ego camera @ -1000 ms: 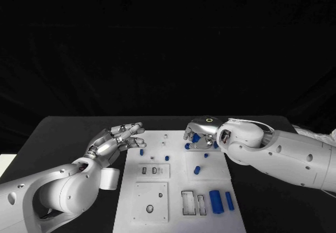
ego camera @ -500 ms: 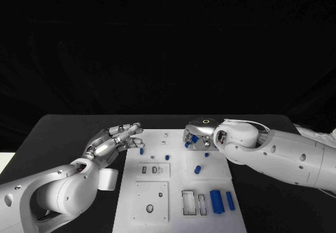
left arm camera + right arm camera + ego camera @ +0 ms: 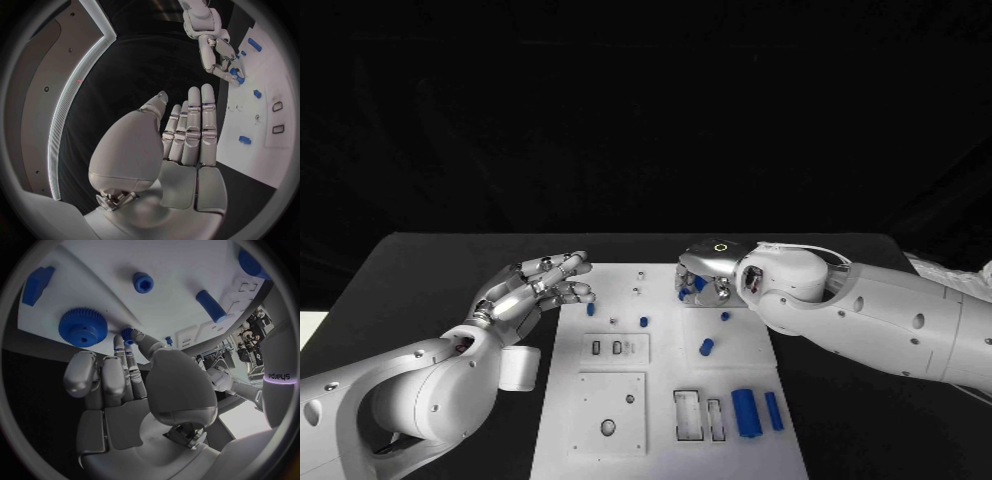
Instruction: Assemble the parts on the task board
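Lying nearest on the task board [image 3: 661, 410] were two long blue parts [image 3: 756, 411], with a short blue cylinder [image 3: 705, 348] farther up. Beyond, the left robot hand [image 3: 538, 290] hovered beside the board's edge over the black worktop [image 3: 430, 290], fingers spread, holding nothing. At the far end, the right robot hand [image 3: 704, 275] pinched a small blue peg [image 3: 127, 334] beside a blue gear [image 3: 82, 326].

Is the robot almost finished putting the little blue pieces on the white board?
Not nearly. Several blue parts lie loose on the white task board: two long blue cylinders beside an unfilled rectangular slot, and a short blue peg. The right hand pinches a small blue part near a blue toothed gear. The left hand hovers open, holding nothing.
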Motion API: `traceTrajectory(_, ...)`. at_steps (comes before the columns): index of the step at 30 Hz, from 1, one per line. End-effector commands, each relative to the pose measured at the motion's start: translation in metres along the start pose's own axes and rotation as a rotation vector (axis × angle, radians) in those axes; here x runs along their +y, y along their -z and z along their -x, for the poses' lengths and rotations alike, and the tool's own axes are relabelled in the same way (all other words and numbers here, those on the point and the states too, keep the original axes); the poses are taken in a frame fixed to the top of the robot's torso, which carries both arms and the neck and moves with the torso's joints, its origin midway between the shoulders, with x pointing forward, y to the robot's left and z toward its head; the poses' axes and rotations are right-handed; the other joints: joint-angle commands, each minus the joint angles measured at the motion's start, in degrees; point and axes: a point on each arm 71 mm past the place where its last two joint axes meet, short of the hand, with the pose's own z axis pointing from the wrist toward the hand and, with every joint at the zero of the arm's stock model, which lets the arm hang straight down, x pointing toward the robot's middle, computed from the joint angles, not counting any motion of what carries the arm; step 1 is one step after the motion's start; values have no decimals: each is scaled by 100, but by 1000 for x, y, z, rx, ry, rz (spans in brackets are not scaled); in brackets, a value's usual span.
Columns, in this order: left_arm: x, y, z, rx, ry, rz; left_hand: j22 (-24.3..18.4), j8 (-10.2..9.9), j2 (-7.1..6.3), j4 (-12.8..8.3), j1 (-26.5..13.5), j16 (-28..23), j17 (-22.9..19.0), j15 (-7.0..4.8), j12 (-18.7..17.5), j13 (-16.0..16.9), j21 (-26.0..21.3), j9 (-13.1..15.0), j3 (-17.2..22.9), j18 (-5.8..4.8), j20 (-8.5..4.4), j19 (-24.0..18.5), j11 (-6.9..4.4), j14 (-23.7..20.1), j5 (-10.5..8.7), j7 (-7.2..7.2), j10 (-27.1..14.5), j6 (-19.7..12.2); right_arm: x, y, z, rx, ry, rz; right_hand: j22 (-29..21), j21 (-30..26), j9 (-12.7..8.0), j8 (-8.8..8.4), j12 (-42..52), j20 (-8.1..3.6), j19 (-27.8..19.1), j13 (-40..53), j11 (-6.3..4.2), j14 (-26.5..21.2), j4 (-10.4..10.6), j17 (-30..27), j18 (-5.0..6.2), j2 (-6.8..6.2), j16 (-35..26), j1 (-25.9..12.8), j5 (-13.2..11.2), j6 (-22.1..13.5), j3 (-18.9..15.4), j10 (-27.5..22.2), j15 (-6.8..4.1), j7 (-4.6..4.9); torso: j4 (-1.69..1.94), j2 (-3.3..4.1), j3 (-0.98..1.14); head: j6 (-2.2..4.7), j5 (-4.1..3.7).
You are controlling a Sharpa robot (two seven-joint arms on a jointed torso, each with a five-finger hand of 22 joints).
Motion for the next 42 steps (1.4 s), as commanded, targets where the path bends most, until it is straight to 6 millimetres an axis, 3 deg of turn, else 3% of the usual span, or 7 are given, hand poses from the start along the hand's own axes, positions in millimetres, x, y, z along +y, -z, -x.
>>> traceTrajectory(1, -1, -1, -2, 12, 10, -5, 6, -24, 22, -21, -58, -39, 5, -5, -13, -4, 30, -8, 28, 42, 6, -15, 37, -22, -32, 42, -22, 5, 3, 1, 0, -37, 14, 7, 114, 99, 37, 24, -3, -9, 72, 3, -1, 199, 3, 24, -95, 25, 45, 120, -26, 68, 71, 57, -46, -1, 13, 11, -5, 0, 14)
traceTrajectory(14, -1, -1, -2, 13, 12, -5, -4, -48, 36, -64, -70, -178, 63, 37, -48, 2, -1, -5, 65, 33, 38, -174, 59, -188, -32, 54, -26, 3, 10, 0, 26, -253, -12, 5, 325, 246, 64, -32, -51, -7, 122, -1, 8, 166, 39, -19, -131, -59, 35, 161, -49, 51, 216, 50, -47, 27, 46, 36, -29, 76, 21)
traceTrajectory(22, -2, -1, -5, 26, 17, -7, -10, -48, 45, -74, -76, -221, 75, 49, -51, 3, -14, -4, 78, 32, 51, -221, 64, -228, -32, 54, -23, 7, 12, -9, 35, -332, -24, 9, 367, 274, 68, -42, -50, -4, 133, -3, 13, 168, 45, 13, -136, -72, 58, 173, -41, 46, 254, 42, -46, 37, 70, 78, -63, 123, 44)
traceTrajectory(25, -3, -1, -6, 30, 19, -8, -12, -47, 50, -79, -75, -233, 79, 51, -51, 4, -17, -3, 84, 32, 53, -233, 64, -238, -31, 54, -21, 10, 15, -13, 36, -345, -28, 14, 379, 284, 72, -44, -48, -1, 135, -3, 14, 170, 45, 24, -138, -74, 68, 188, -33, 49, 284, 41, -45, 41, 91, 92, -75, 159, 6)
traceTrajectory(27, -4, -1, -7, 32, 19, -9, -15, -48, 51, -86, -78, -256, 85, 57, -53, 4, -23, -3, 90, 33, 60, -256, 66, -258, -32, 55, -20, 13, 17, -15, 36, -344, -29, 17, 388, 291, 74, -46, -49, 0, 137, -4, 15, 170, 44, 29, -139, -80, 73, 193, -32, 48, 293, 38, -44, 43, 94, 99, -85, 160, 11)
traceTrajectory(35, -6, -2, -8, 37, 18, -16, -20, -49, 53, -97, -84, -293, 94, 66, -54, 4, -33, -3, 100, 33, 70, -292, 70, -289, -32, 57, -18, 16, 19, -28, 32, -305, -32, 14, 400, 302, 78, -53, -51, 5, 136, -6, 24, 173, 55, 42, -141, -112, 87, 182, -55, 45, 306, 27, -37, 50, 112, 118, -81, 147, 51)
traceTrajectory(42, -8, -3, -10, 40, 18, -18, -21, -49, 53, -98, -84, -296, 95, 66, -54, 4, -34, -3, 100, 33, 70, -295, 71, -292, -33, 57, -18, 15, 19, -35, 25, -250, -39, 2, 412, 312, 81, -60, -51, 9, 137, -8, 30, 173, 71, 49, -142, -136, 95, 165, -73, 39, 310, 18, -32, 53, 146, 133, -93, 123, 91)
